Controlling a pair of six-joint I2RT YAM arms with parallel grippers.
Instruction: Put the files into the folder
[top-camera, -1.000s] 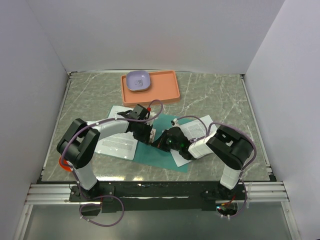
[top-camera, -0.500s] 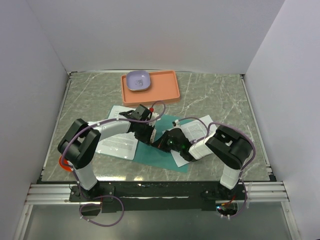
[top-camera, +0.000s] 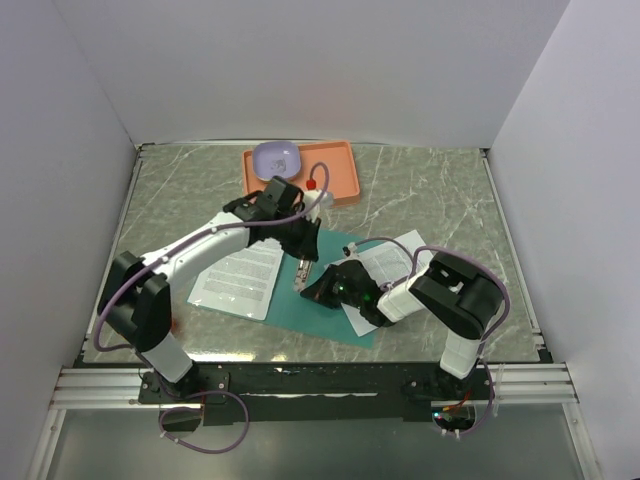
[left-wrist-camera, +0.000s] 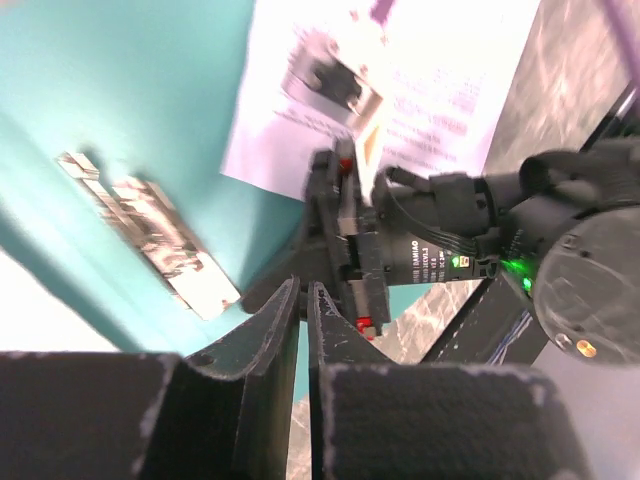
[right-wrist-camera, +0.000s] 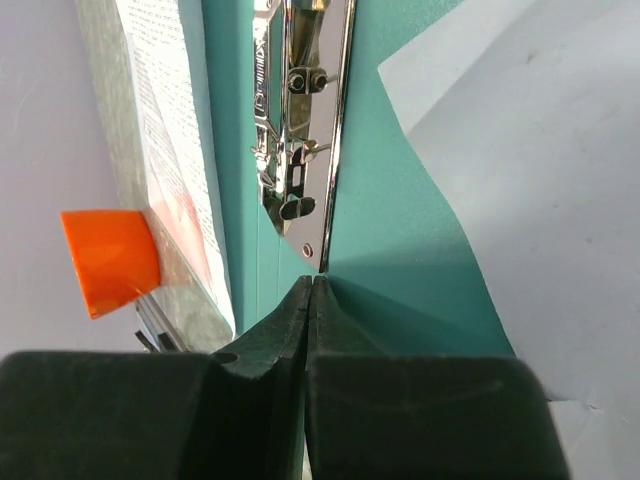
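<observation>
folder (top-camera: 335, 318) lies open and flat. files: left sheet (top-camera: 238, 282) against its left edge, right sheet (top-camera: 392, 262) overlapping its right half; neither is filed. right gripper (right-wrist-camera: 312, 285) is closed and empty, tips down on the folder beside the fastener (right-wrist-camera: 295, 150). left gripper (left-wrist-camera: 300, 290) hangs above, jaws all but closed, nothing seen between.

judged step: readying the fastener. next calls for pinching a sheet's edge and sliding it over the spine.

only the right wrist view shows the fastener's detail. no view shows both sheets whole.

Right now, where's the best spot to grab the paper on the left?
The left sheet lies flat and thin, so pinch its near edge, coming in low from the robot's side; that edge looks uncovered, with nothing resting on it.
</observation>
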